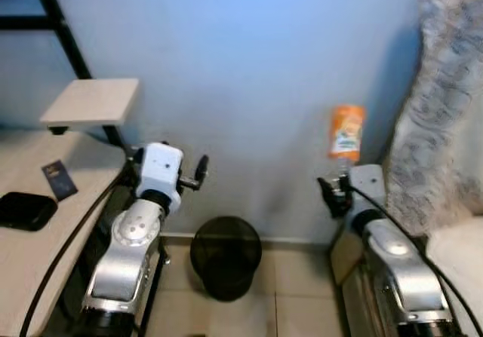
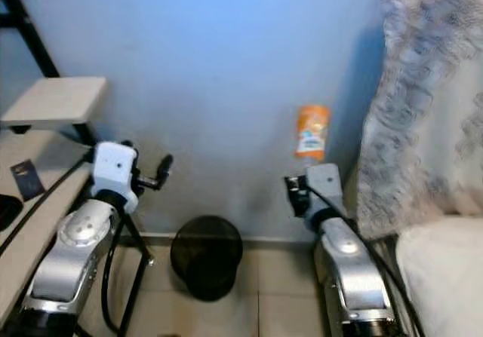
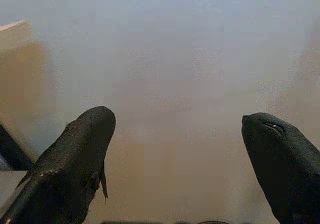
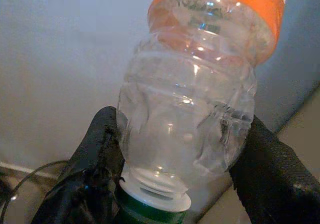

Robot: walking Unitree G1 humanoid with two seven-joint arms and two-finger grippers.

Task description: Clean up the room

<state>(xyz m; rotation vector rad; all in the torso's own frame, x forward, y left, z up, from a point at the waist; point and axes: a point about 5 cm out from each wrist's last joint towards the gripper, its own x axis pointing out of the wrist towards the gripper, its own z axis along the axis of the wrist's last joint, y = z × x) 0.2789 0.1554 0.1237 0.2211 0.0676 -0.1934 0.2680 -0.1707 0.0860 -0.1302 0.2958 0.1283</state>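
Observation:
My right gripper is shut on a clear plastic bottle with an orange label. The bottle is held upside down, cap end toward the wrist, in front of the blue wall at the right. A round black mesh waste bin stands on the tiled floor against the wall, below and left of the bottle. My left gripper is open with nothing between its fingers, raised before the wall above and left of the bin.
A light wooden desk at the left carries a black case and a dark card. A small shelf on a black frame stands behind it. A patterned blanket and bedding lie at the right.

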